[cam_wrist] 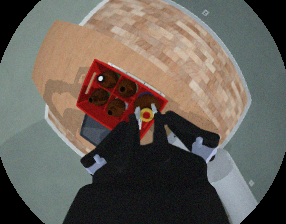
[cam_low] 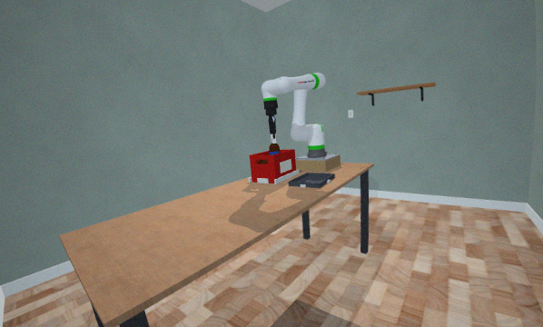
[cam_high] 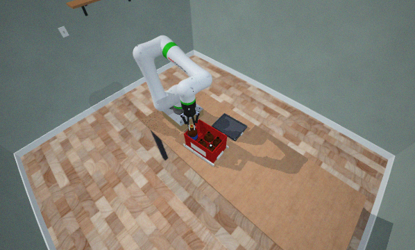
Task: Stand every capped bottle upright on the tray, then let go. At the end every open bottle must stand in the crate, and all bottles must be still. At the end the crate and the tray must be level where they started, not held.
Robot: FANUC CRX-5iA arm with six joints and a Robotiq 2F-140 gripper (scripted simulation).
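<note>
Grey-green walls surround a long wooden counter (cam_low: 172, 236), and the arm stands at its far end. Beside the arm's base sits a red crate (cam_high: 212, 154) with brown bottles in its cells, and just to the right of it lies a dark tray (cam_high: 236, 133) with nothing on it. The hand (cam_high: 193, 121) hangs straight above the crate, closed narrow on the neck of a capped bottle (cam_high: 192, 133); the wrist view shows a yellow cap between the fingers. This bottle is raised partly out of its cell at the crate's far-left corner. I judge the lifting step is in progress. Next, the bottle must clear the crate wall, travel right to the tray, and be set down upright.
</note>
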